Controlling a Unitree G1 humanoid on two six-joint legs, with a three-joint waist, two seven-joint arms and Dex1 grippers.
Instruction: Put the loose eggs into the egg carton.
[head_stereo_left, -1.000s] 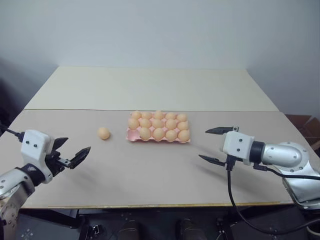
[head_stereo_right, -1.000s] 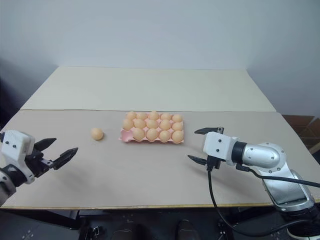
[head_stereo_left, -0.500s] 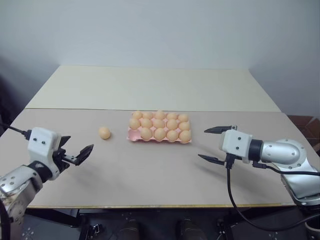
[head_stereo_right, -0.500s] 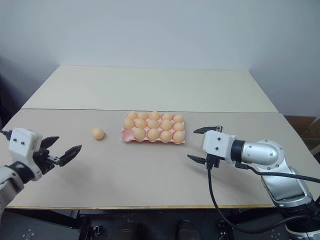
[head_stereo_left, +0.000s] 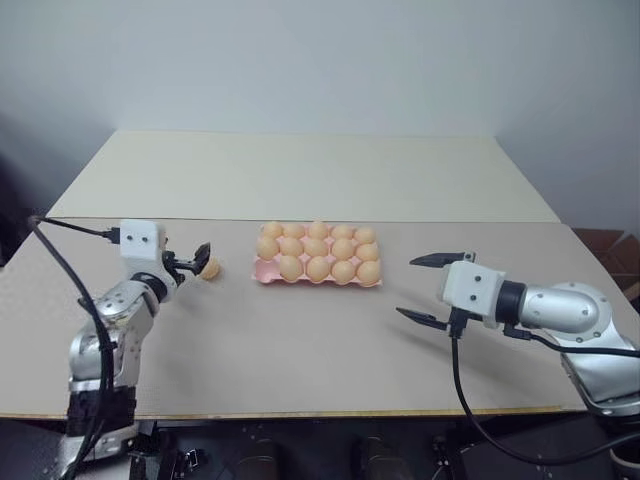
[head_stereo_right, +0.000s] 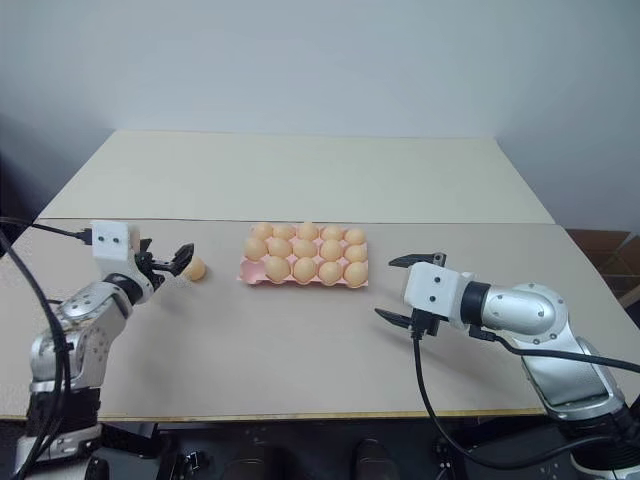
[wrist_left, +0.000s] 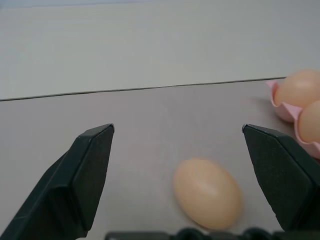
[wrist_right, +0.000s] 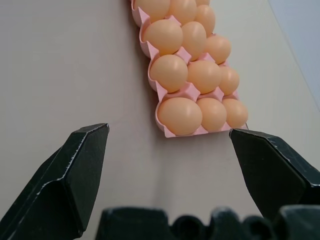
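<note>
The left gripper (wrist_left: 180, 150), jaws spread, has been brought forward around the last loose egg (wrist_left: 207, 192), left of the carton (head_stereo_left: 262, 269), so a grasp seems due, while the right gripper (head_stereo_left: 432, 290) is held spread

Silver arms (head_stereo_left: 575, 308), white wrist blocks, black cables

smooth matt eggs (wrist_left: 207, 192), moulded pulp-like carton (wrist_right: 172, 131), matt table (head_stereo_left: 300, 340).

Table (head_stereo_left: 300, 340) with carton (head_stereo_left: 318, 274), egg (head_stereo_left: 210, 267)
</note>
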